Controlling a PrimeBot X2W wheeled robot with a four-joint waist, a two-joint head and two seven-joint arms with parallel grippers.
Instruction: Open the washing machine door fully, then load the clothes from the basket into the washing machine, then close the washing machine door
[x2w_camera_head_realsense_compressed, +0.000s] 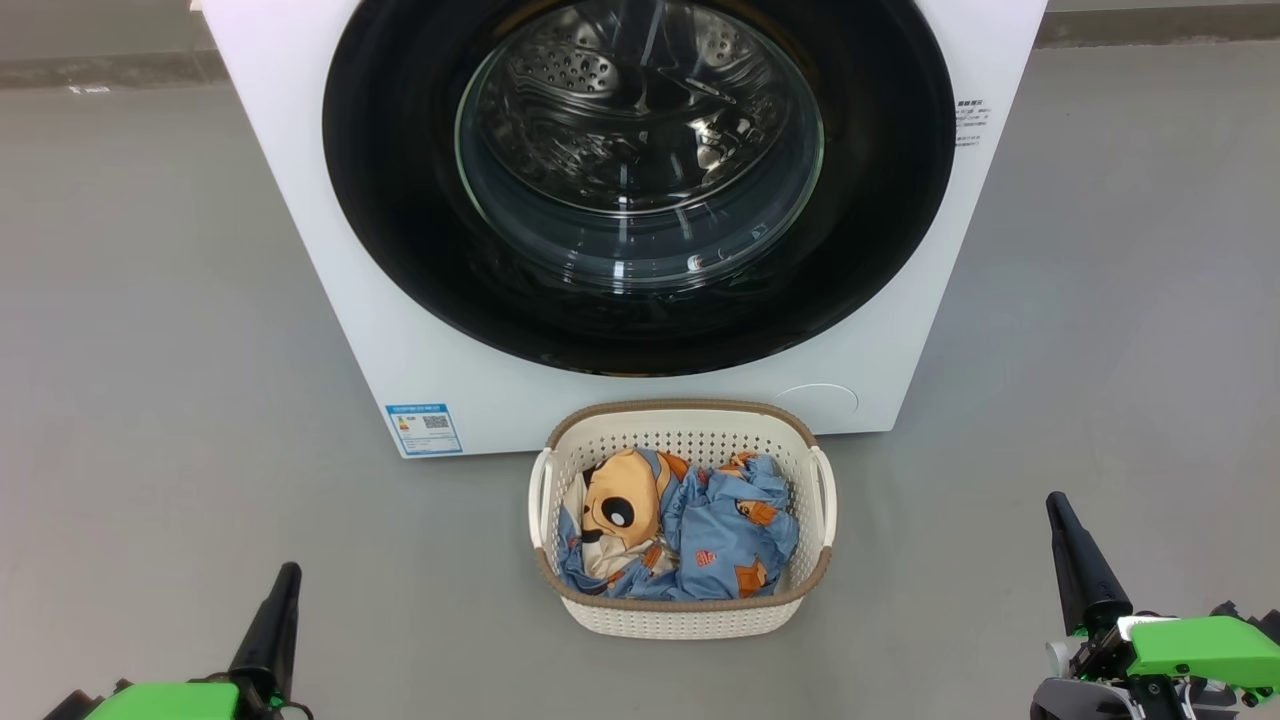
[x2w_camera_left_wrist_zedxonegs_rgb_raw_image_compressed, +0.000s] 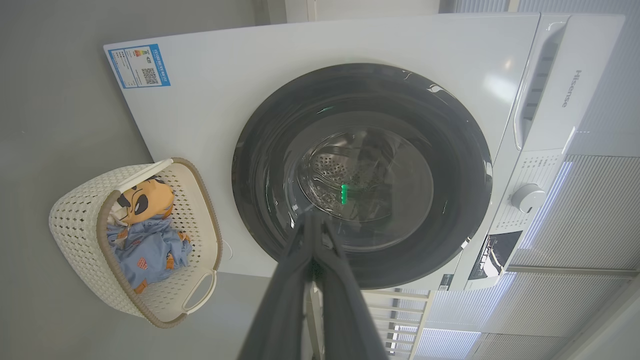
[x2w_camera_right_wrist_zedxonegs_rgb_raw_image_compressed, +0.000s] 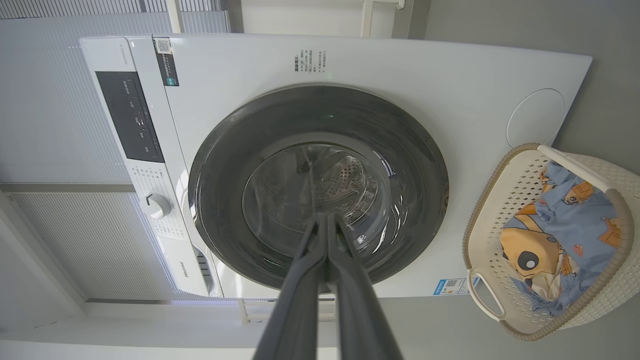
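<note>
Glossy black round door (x2w_camera_head_realsense_compressed: 400, 200) shut; perforated cream plastic basket (x2w_camera_head_realsense_compressed: 690, 620) holds crumpled blue clothes (x2w_camera_head_realsense_compressed: 730, 540); my left hand (x2w_camera_head_realsense_compressed: 288, 572), right hand (x2w_camera_head_realsense_compressed: 1056, 503) pinched closed, empty.

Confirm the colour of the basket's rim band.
Brown rim band on the cream perforated basket; the head view shows it best.

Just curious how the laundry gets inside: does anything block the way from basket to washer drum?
The round glossy black door with its glass window is shut over the white washing machine, between the light blue cartoon-print clothes in the cream perforated plastic basket and the drum.
</note>
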